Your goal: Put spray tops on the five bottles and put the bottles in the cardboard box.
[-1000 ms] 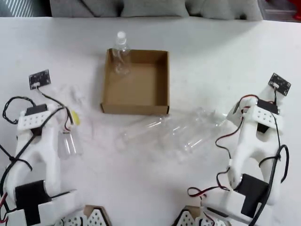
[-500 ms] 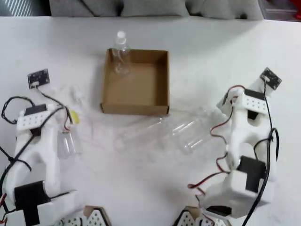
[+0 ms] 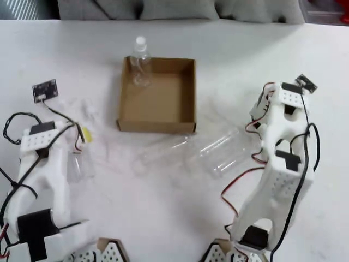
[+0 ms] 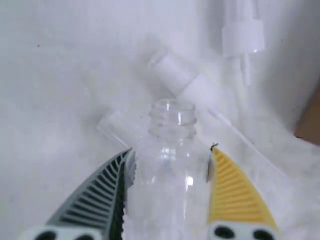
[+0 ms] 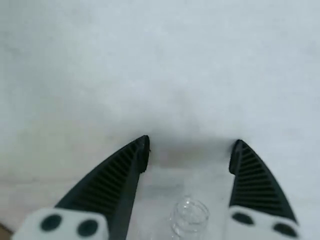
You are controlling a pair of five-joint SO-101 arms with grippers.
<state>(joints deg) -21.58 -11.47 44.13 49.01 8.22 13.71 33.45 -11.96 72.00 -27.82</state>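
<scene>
Box holds one capped bottle, upright in a far corner. Left gripper jaws pinch an uncapped bottle. Right gripper jaws spread over a third bottle.

The white table carries an open cardboard box. Clear uncapped bottles lie on their sides just in front of it. Loose white spray tops lie off its left side.

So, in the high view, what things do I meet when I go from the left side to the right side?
Going rightwards: left white robot arm → small clear plastic bottle in its claw → brown cardboard box → clear plastic bottle lying flat → right white robot arm.
</scene>
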